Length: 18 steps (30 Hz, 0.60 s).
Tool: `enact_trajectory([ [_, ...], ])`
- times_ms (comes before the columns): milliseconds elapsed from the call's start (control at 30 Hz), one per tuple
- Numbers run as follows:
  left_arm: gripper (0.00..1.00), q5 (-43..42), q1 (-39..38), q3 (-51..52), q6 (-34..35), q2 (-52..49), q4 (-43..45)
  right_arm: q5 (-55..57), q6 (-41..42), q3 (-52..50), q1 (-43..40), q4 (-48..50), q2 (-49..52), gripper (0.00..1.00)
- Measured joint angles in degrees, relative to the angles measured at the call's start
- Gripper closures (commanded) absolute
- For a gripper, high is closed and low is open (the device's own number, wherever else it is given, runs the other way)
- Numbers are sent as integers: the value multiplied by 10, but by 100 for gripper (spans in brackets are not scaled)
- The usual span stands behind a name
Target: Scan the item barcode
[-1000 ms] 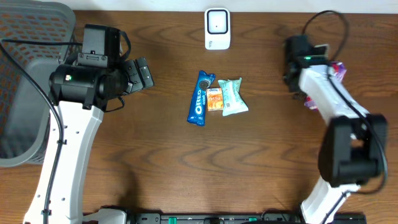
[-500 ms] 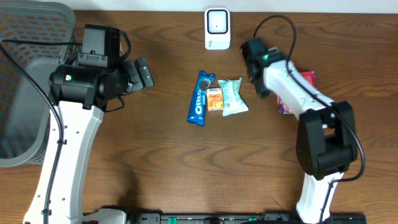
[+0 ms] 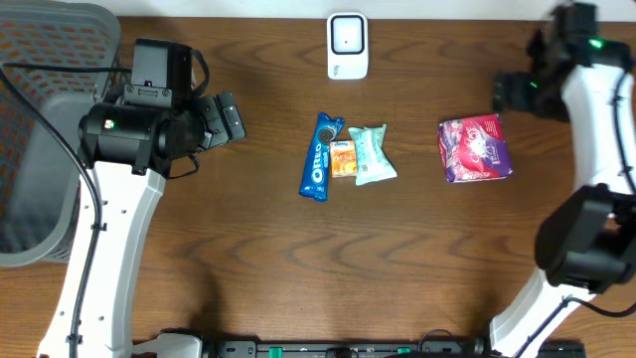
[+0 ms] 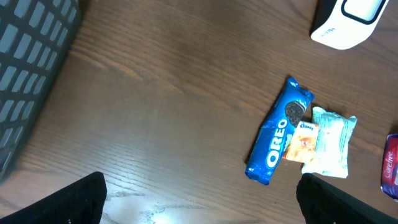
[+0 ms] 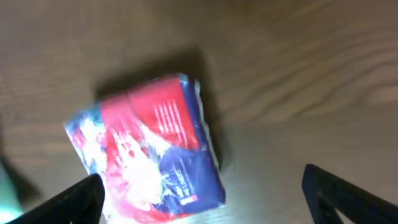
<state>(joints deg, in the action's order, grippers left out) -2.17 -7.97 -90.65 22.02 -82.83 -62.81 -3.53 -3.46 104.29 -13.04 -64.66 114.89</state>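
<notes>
Table: dark brown wood grain, bearing all items listed. Barcode scanner: white, with a pale, black-edged window, at the far edge near the centre line. Red and purple packet: the task's item, lying flat on the bare table right of centre, well apart from the scanner and from the other snacks; in the right wrist view it is blurred, with its print unreadable. Right gripper: hanging just beyond the packet's far right corner, its fingers spread wide at the two lower corners of the wrist view, pinching nothing and apart from the packet. Left gripper: held above bare wood at the left, between basket and snacks, its fingers likewise spread wide with nothing between them. Oreo pack: blue, long, lying at a slight tilt at the table's centre. Orange packet: small, touching the Oreo pack's right side. Mint-green packet: touching the orange packet on its right, partly over it. Basket: grey, with latticed walls, at the far left corner, partly out of frame.
</notes>
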Motion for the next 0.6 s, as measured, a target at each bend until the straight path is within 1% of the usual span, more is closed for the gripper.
enact_trajectory([
  [33, 2, 0, 0, 0, 0, 0, 0, -31, -23, -23, -15, 11, 0, 4],
  [67, 2, 0, 0, 0, 0, 0, 0, -70, -49, -52, -33, 25, 0, 7],
  [133, 2, 0, 0, 0, 0, 0, 0, -119, -76, -91, -51, 59, 0, 17],
  [167, 2, 0, 0, 0, 0, 0, 0, -143, -90, -111, -60, 78, 0, 18],
  [267, 2, 0, 0, 0, 0, 0, 0, -229, -116, -185, -89, 151, 1, 19],
  [433, 2, 0, 0, 0, 0, 0, 0, -287, -124, -257, -89, 224, 1, 23],
  [500, 2, 0, 0, 0, 0, 0, 0, -303, -122, -289, -82, 252, 1, 46],
  [533, 2, 0, 0, 0, 0, 0, 0, -306, -118, -299, -80, 263, 1, 62],
  [600, 2, 0, 0, 0, 0, 0, 0, -315, -110, -313, -77, 286, 1, 90],
])
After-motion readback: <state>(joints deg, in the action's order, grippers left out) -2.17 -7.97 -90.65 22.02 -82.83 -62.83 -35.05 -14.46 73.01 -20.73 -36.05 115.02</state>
